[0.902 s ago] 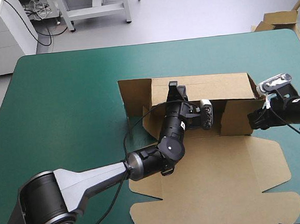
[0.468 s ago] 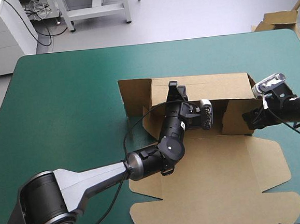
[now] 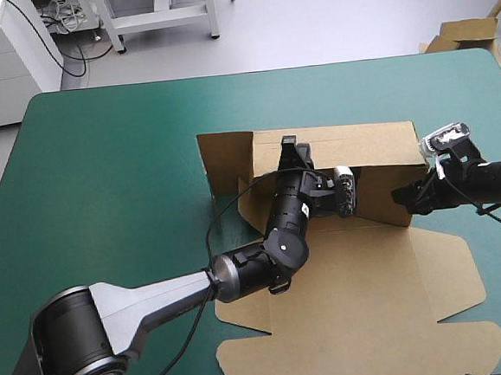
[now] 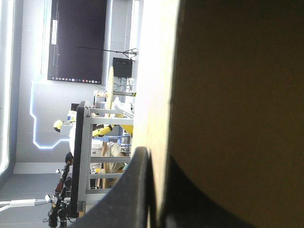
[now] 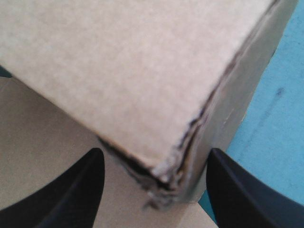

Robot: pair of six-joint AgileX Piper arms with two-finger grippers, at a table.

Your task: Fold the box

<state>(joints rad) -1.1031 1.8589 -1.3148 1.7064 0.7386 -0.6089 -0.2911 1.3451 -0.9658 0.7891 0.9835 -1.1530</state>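
Left end effector (image 3: 293, 149) grasps the box's (image 3: 370, 274) raised wall, right end effector (image 5: 154, 156) sits released astride a corner; tucking walls, next probably needs inward pressure

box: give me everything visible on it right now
The box is one cut sheet of plain brown board on the teal-green cover, half formed. Its far part stands as an open tray with raised walls. The lid, with rounded flaps, lies flat toward the table's near edge. The left gripper reaches into the tray, jaws shut on the far wall's top edge. The right gripper has open jaws straddling the tray's near right corner, where the board looks frayed; contact there is unclear.
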